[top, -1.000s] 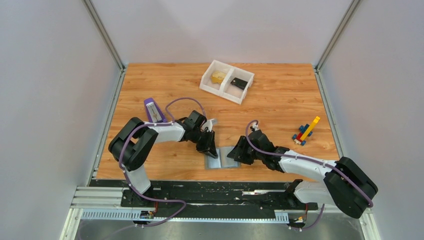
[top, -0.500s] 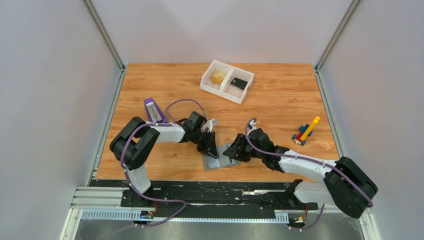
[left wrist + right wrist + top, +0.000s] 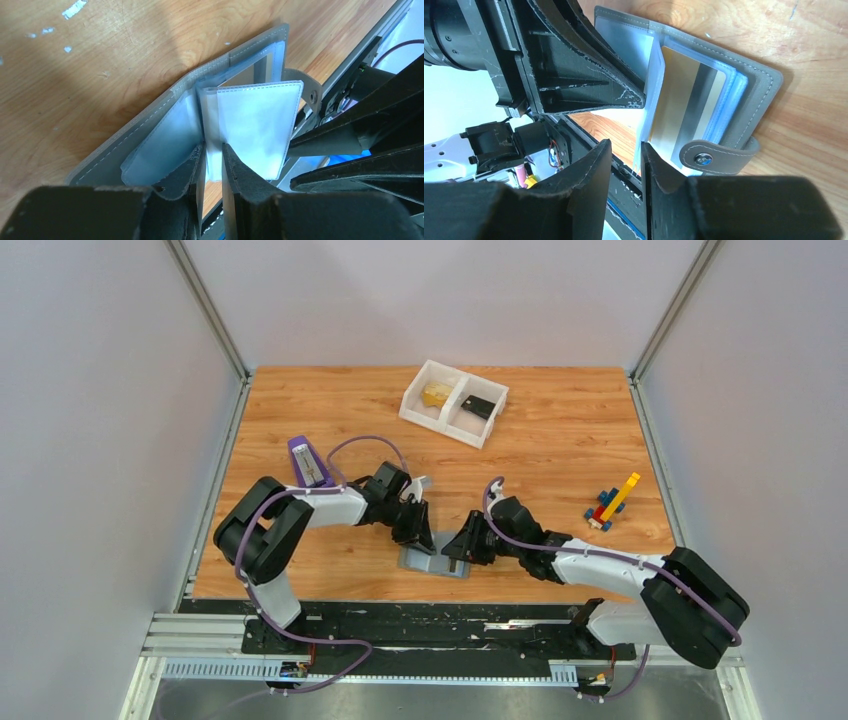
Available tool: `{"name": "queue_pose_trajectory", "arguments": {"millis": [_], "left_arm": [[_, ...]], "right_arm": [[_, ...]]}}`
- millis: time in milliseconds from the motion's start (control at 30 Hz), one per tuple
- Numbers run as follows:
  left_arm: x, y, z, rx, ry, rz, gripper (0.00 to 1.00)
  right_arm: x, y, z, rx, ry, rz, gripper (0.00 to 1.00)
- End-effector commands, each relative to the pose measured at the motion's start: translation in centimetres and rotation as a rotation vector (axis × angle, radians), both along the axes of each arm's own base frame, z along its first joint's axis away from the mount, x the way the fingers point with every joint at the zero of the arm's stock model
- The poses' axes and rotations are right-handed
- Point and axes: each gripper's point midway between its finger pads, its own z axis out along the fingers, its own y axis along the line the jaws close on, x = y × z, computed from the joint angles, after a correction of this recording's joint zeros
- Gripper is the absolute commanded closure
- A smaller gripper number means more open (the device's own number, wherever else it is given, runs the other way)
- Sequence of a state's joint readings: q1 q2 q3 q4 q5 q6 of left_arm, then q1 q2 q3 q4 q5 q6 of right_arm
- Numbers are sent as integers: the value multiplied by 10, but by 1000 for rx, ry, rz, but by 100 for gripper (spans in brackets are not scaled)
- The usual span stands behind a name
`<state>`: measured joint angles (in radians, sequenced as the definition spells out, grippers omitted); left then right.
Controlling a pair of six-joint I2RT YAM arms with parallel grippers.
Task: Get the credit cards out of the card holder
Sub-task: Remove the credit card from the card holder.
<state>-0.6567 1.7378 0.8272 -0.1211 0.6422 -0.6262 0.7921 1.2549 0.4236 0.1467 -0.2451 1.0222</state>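
Observation:
The grey card holder lies open on the table near the front edge, between both grippers. My left gripper is shut on one clear plastic sleeve of the card holder, its fingertips pinching the sleeve's lower edge. My right gripper is open, its jaws at the free edges of the sleeves. A gold credit card with a silver stripe sits inside a sleeve of the card holder. One yellow piece lies in the white tray.
The white two-compartment tray stands at the back centre, with a black piece in its right compartment. A purple and white object stands at the left. A toy brick figure lies at the right. The black rail runs along the near edge.
The right gripper has moved left to the card holder's sleeves. The card holder has shifted a little left. The left gripper stays on the sleeve.

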Motion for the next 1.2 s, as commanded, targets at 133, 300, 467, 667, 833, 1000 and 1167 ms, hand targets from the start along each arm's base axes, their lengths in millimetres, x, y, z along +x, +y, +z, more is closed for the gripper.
{"name": "queue_pose_trajectory", "arguments": {"millis": [133, 300, 467, 667, 833, 1000, 1167], "left_arm": [[9, 11, 24, 42, -60, 48, 75], [17, 26, 30, 106, -100, 88, 79], [20, 44, 21, 208, -113, 114, 82], [11, 49, 3, 232, -79, 108, 86], [3, 43, -4, 192, -37, 88, 87], [-1, 37, -6, 153, -11, 75, 88], [-2, 36, -7, 140, -5, 74, 88]], "right_arm": [[19, 16, 25, 71, -75, -26, 72], [25, 18, 23, 61, -78, -44, 72], [27, 22, 18, 58, -58, -44, 73], [28, 27, 18, 77, -48, -37, 73], [30, 32, 25, 104, -67, -26, 73], [27, 45, 33, 151, -72, 32, 73], [25, 54, 29, 151, -64, 64, 74]]}}
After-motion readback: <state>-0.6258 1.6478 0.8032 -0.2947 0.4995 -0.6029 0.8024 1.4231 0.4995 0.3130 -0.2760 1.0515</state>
